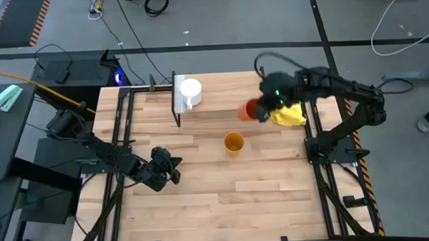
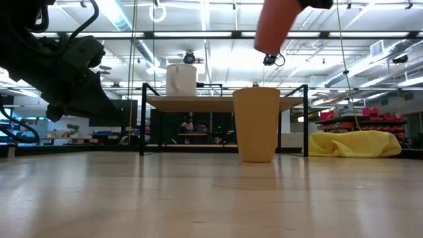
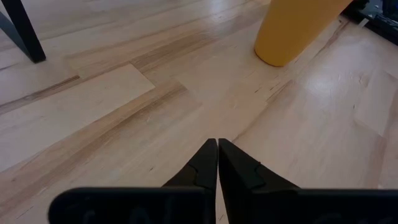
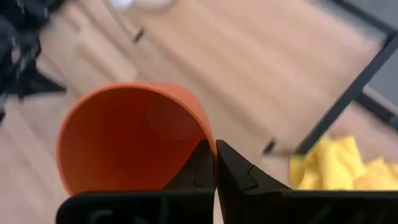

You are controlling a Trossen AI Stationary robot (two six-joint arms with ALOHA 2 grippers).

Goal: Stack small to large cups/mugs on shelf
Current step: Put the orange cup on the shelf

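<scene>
Wooden desk [image 1: 217, 206], near to far. Left gripper [image 1: 174, 167] hovers low over the near-left boards, jaws closed on nothing. Yellow-orange cup [image 1: 234, 143] stands upright mid-desk with open room all round. Right gripper [image 4: 215, 163] holds the orange-red cup [image 4: 127, 134] aloft right of centre, jaws pinched on its rim wall; it looks light, stiff and smooth, so a thin-wall pinch may slip or swing. Yellow cloth [image 1: 289, 116] lies just beside it. White mug [image 1: 190, 89] sits on the shelf [image 1: 179, 100], far left; the shelf's narrow top leaves little margin.
</scene>
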